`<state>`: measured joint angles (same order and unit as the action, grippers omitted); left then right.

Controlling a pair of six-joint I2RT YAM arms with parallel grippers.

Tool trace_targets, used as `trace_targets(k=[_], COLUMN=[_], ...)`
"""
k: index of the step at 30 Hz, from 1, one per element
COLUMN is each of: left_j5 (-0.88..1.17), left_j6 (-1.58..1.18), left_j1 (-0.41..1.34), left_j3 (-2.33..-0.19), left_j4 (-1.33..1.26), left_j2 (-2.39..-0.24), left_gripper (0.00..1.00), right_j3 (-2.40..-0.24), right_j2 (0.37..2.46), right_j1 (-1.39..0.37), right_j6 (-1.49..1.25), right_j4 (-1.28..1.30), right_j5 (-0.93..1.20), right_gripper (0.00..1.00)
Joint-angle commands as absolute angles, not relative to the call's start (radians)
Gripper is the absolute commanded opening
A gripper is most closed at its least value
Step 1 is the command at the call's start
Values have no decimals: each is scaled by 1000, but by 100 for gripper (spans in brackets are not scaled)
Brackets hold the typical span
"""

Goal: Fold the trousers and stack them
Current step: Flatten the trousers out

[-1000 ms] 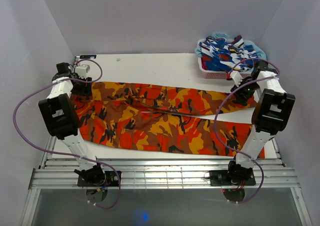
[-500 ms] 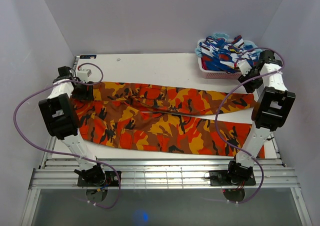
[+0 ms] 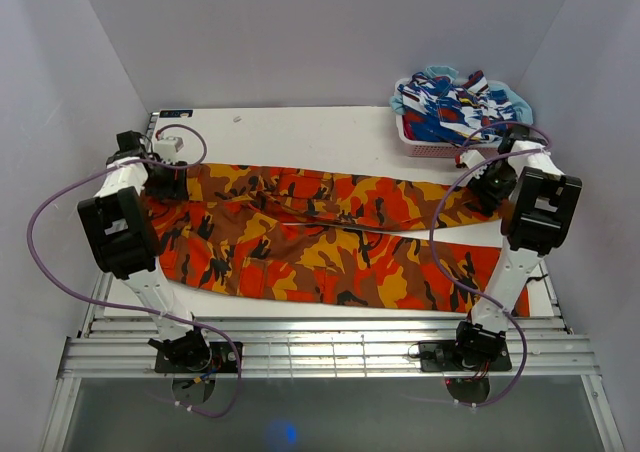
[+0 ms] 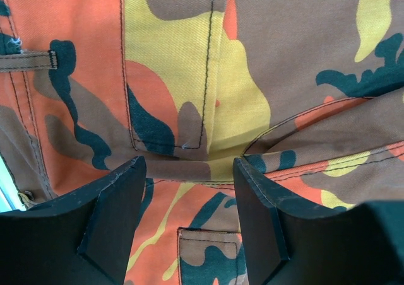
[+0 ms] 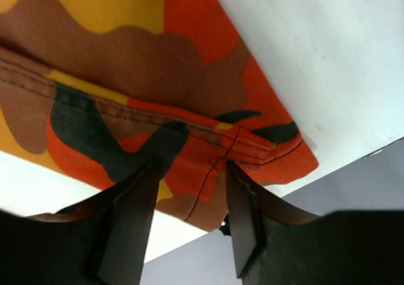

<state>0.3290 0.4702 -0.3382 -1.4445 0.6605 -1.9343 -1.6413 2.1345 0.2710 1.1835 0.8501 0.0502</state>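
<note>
The trousers (image 3: 320, 237), in orange, red and yellow camouflage, lie spread across the table with the waist at the left and both legs running right. My left gripper (image 3: 172, 180) sits low over the waist's far corner. In the left wrist view it (image 4: 189, 165) is open, with its fingers (image 4: 120, 209) down on the trousers (image 4: 265, 64) either side of a flat seam, with a belt loop off to the left. My right gripper (image 3: 487, 185) is at the far leg's hem. In the right wrist view it (image 5: 191, 166) is open and straddles the stitched hem of the trousers (image 5: 126, 64).
A white basket (image 3: 430, 149) heaped with blue, white and red clothes (image 3: 450, 102) stands at the back right, close behind the right arm. Bare white table (image 3: 300, 137) lies behind the trousers. The table's right edge (image 5: 353, 149) is close to the hem.
The right gripper was nearer the basket half a second ago and has come down onto the far leg's hem. The left arm has stayed put at the waist.
</note>
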Motion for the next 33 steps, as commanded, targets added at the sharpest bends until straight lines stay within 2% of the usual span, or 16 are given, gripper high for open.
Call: trace_targets(k=[1,4,5,6,11,18,19,20,23,25,26,29,33], left_j5=[331,319,318,310,298,293,298,308,321,325,328,339,344], left_j6=[465,465,468,469,465,451,449,449,445,442,440,437,445], left_j1=[-330,-328,-328,-327,-328,-328,-327,-328,-327,-327,-328,-327,-328], left_j3=[-1482,-1480,-1477,-1473,-1462,-1457,-1459,-1462,-1470,-1470,-1463,-1448,-1408], left_j4=[675,678,677,676,673,664,664,667,680,684,684,686,683], left_j2=[-1875,-1867,-1864,-1864,-1858,-1859,-1859,-1859,-1862,-1859,-1850,-1829,-1810], left_gripper=[68,68,68,68,68,68,68,68,69,69,69,69,69], right_j3=[-1632,-1646,-1660,-1669,-1671,-1462,-1425,-1413,-1393,-1396,-1410,-1452,-1524], right_j2=[2137,2138,2135,2123,2005,1744,1729,1718,1698,1709,1716,1772,1883], right_j1=[256,256,256,256,271,310,308,301,258,213,198,137,68], right_j6=[1235,1233,1230,1227,1220,1327,1388,1413,1486,1515,1522,1557,1611], right_j4=[818,822,827,830,802,751,768,788,845,864,867,913,986], right_j5=[11,25,31,35,98,204,210,216,228,236,244,242,227], right_gripper=[51,34,17,10,8,8,15,28,53,58,64,70,66])
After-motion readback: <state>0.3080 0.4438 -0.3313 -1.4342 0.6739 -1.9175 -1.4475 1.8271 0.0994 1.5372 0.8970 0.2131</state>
